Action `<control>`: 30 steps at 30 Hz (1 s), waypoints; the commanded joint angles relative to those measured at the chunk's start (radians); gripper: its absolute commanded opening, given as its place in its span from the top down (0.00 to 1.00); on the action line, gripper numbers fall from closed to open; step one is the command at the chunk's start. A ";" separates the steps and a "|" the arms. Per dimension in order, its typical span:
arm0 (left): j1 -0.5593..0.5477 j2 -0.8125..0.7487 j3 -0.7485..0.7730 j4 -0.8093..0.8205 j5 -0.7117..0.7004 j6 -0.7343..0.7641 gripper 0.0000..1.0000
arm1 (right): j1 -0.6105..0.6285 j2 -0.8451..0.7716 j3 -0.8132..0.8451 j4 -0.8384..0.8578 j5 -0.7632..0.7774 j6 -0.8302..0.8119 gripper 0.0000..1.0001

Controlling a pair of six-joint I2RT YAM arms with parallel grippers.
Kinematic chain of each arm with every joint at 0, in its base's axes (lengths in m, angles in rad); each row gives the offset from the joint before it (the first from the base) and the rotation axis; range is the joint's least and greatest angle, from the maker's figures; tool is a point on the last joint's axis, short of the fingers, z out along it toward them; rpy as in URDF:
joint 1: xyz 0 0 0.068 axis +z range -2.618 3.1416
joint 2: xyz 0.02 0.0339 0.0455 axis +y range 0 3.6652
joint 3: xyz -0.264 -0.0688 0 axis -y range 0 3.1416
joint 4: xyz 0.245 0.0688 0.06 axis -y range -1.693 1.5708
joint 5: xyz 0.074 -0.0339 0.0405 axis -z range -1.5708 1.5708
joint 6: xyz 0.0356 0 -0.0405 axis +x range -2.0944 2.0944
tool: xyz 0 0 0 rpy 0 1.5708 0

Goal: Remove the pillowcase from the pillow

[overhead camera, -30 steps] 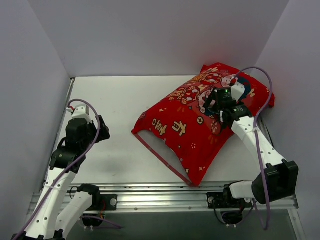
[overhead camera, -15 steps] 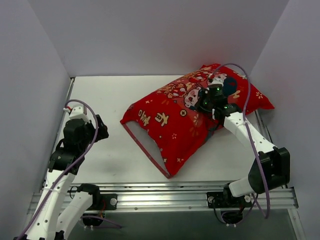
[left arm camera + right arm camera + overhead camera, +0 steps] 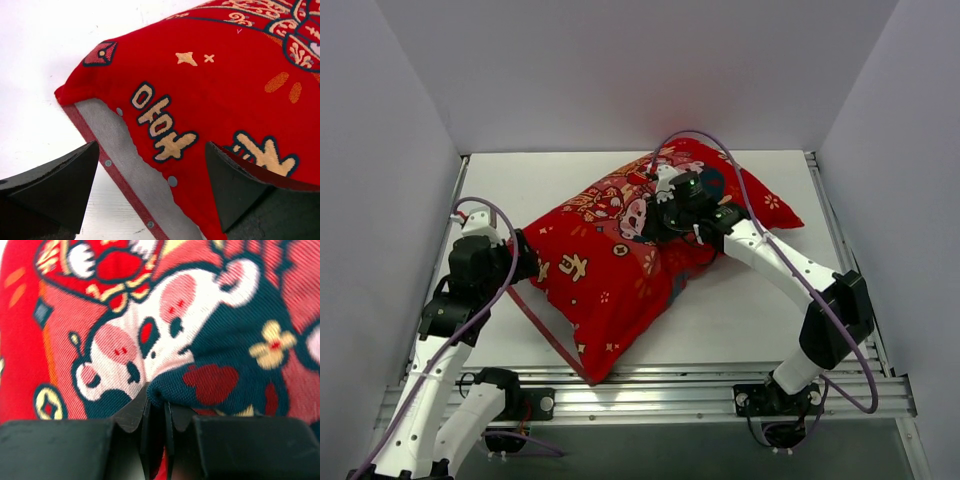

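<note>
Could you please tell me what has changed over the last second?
The right gripper shut on a fold of the pillowcase and dragged it left across the table, its open end reaching the left gripper. The left gripper stayed open, roughly in place.

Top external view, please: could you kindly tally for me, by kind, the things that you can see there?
Red printed pillowcase: 1
Grippers: 2, the left gripper and the right gripper
White table: 1
Total: 4
</note>
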 commanded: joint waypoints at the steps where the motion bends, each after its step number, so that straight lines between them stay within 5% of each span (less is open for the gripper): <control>1: 0.008 0.022 -0.002 0.063 0.036 0.015 0.05 | -0.037 0.047 0.038 -0.029 0.166 -0.041 1.00; 7: 0.011 0.060 0.001 0.063 0.063 0.006 0.05 | -0.100 0.063 0.081 0.011 0.294 0.064 0.99; 14: 0.008 0.060 -0.013 0.052 0.148 -0.096 0.05 | 0.030 -0.109 0.054 -0.034 0.472 0.041 0.39; 17: 0.007 0.037 -0.053 0.071 0.275 -0.182 0.05 | 0.052 -0.228 -0.029 -0.043 0.538 0.085 0.27; 21: -0.008 0.034 -0.077 0.049 0.376 -0.258 0.04 | 0.091 -0.364 -0.152 -0.031 0.489 0.137 0.18; 23: -0.019 0.029 -0.088 0.037 0.401 -0.273 0.04 | 0.145 -0.410 -0.213 -0.011 0.455 0.113 0.22; 30: -0.018 -0.014 -0.087 -0.021 0.259 -0.283 0.04 | 0.525 -0.379 -0.226 0.006 0.745 0.044 0.21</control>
